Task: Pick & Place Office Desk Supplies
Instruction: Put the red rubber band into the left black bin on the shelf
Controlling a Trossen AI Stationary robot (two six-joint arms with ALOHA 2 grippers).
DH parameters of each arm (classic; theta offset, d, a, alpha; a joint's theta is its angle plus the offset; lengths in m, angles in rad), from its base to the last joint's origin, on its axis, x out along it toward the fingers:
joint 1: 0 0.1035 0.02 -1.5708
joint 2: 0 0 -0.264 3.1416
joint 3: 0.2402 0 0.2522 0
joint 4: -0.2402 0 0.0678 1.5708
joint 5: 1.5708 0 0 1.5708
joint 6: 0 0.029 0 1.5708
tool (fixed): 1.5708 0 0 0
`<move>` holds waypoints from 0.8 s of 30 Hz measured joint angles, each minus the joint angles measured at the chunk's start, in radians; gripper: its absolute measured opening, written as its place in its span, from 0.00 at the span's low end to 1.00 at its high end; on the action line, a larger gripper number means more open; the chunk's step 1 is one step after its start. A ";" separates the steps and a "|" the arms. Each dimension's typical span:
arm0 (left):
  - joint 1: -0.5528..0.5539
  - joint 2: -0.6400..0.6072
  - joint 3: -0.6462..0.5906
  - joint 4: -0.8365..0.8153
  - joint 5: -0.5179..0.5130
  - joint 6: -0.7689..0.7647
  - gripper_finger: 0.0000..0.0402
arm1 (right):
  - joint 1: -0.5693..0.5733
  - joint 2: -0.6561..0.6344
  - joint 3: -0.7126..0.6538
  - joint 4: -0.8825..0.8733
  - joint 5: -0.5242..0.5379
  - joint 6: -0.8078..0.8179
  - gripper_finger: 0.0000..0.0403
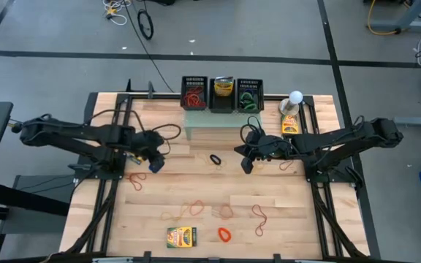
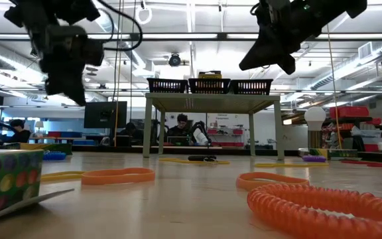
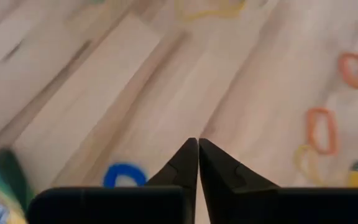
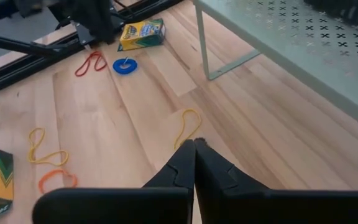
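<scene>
Wooden table [image 1: 283, 226] | rubber bands [image 1: 225, 234]: light, floppy; pinch one strand | left gripper [image 1: 156, 165], right gripper [image 1: 248, 165]: both clenched empty, flanking black band [image 1: 215, 158]

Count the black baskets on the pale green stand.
3, in a row along the far edge of the stand: the left basket, the middle basket and the right basket. None appears hidden.

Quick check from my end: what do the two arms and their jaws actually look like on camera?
Both arms are dark, jointed and slender, with black cables looping along them. The left gripper and right gripper end in black jaws that taper to pointed tips, as both wrist views show. No markings are visible.
</scene>
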 joint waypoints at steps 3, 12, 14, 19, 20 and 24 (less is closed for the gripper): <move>-0.032 0.013 -0.007 -0.053 -0.050 -0.051 0.11 | 0.000 0.000 0.000 0.004 0.000 -0.001 0.02; -0.114 0.038 -0.007 -0.297 0.053 -0.147 0.34 | 0.000 0.000 0.000 0.011 0.000 -0.003 0.02; -0.157 0.038 -0.008 -0.315 0.051 -0.133 0.38 | 0.000 0.000 0.000 0.012 0.000 -0.005 0.02; -0.245 0.039 -0.050 -0.312 -0.013 -0.146 0.42 | 0.000 0.000 0.000 0.013 0.000 -0.005 0.02; -0.254 0.039 -0.064 -0.312 -0.023 -0.158 0.42 | 0.000 0.000 0.000 0.016 0.000 -0.005 0.02; -0.276 0.039 -0.132 -0.309 -0.018 -0.200 0.42 | 0.000 0.000 0.000 0.019 0.000 -0.005 0.02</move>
